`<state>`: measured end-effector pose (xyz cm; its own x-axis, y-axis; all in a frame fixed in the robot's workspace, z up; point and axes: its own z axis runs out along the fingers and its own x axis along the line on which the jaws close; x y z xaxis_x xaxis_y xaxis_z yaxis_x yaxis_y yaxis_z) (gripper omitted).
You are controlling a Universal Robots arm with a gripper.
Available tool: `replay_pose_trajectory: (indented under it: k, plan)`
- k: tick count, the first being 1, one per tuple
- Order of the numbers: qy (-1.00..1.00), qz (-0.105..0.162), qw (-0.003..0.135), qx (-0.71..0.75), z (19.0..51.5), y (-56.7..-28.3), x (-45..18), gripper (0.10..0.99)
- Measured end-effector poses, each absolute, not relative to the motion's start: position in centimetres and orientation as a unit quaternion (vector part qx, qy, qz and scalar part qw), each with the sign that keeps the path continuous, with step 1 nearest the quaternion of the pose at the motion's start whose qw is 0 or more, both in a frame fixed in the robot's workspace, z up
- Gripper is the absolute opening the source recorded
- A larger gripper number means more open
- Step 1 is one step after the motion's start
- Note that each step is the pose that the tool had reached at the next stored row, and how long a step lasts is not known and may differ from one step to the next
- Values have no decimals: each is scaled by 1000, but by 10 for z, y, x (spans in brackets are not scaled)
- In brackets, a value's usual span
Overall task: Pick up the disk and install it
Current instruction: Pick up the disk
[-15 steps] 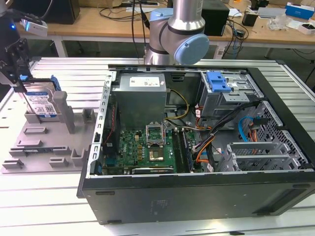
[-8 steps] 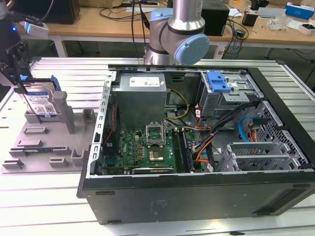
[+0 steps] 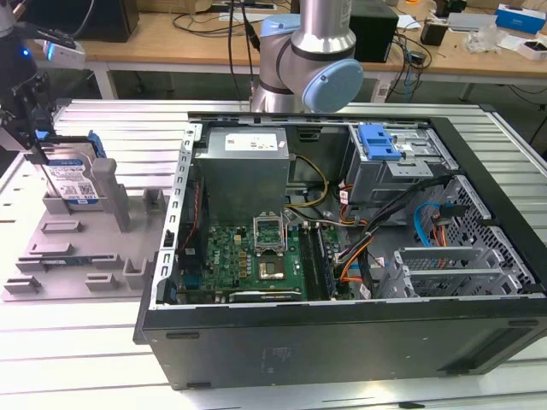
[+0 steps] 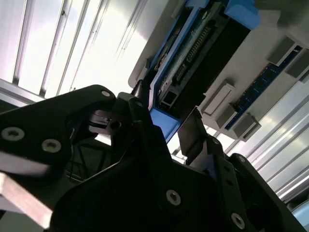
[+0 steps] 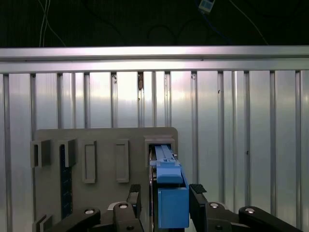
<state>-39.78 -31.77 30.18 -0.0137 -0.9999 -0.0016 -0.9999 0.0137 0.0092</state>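
Pincer at the exterior view's left, over the grey holder on the slatted desk. Disk stands on edge in a holder slot. In the first wrist view my fingers straddle its blue carrier, spread apart. In the second wrist view, light shows between one finger and the carrier, so nothing is clamped. A grey post stands just beside the disk. Open computer case lies near, towards the exterior view's right.

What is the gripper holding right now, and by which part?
Nothing. The gripper straddles the upper edge of the disk, which stands on edge in the grey holder.
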Motion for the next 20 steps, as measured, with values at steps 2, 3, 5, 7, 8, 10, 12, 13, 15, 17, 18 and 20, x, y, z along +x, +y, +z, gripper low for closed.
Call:
replay_pose_trajectory:
  k: [2, 3, 5, 7, 8, 10, 12, 13, 15, 17, 18, 20]
  plan:
    - [-712, -4, 3, 702, 301, -318, -398, 463]
    - [-712, -4, 3, 702, 301, -318, -398, 392]
    - [-712, -4, 3, 702, 301, -318, -398, 392]
    - [-712, -4, 3, 702, 301, -318, -398, 392]
    - [-712, -4, 3, 703, 300, -318, -398, 392]
    - [-712, -4, 3, 703, 299, -318, -398, 392]
    - [-712, -4, 3, 703, 299, -318, -398, 392]
    - [-712, -4, 3, 703, 299, -318, -398, 392]
    - [-712, -4, 3, 703, 299, -318, -398, 365]
    - [-712, -4, 3, 703, 299, -318, -398, 365]
    - [-712, -4, 3, 703, 298, -318, -398, 365]
    - [-712, -4, 3, 703, 298, -318, -398, 365]
